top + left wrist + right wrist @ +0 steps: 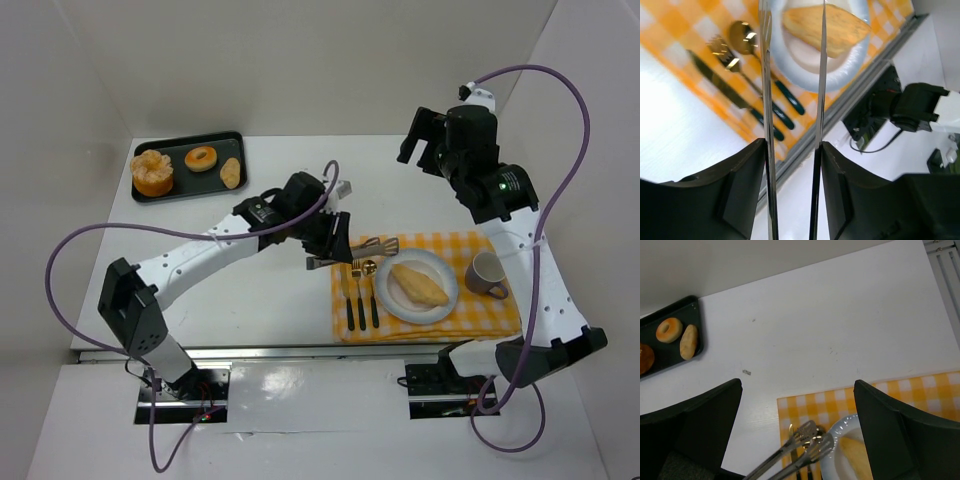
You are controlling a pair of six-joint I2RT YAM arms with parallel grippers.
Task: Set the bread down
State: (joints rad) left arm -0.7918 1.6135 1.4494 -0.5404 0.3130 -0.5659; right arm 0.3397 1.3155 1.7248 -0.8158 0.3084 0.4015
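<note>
A long yellow bread [418,284] lies on the white plate [386,302] on the yellow check placemat [487,318]. My left gripper [325,232] is shut on metal tongs [358,252]. The tongs' tips stand slightly apart and empty, just left of the plate above the cutlery. In the left wrist view the tongs [766,75] run out from my left gripper [792,150] toward the bread [827,27] and plate [805,80]. My right gripper [420,140] is open and empty, raised over the table's back right. Its view [797,390] shows the tongs [805,445] and the plate [837,432].
A black tray [190,186] at the back left holds a round orange pastry [152,173], a doughnut [201,158] and a small roll [231,173]. A knife, fork and spoon [358,295] lie left of the plate; a mug [487,272] stands to its right. White walls enclose the table.
</note>
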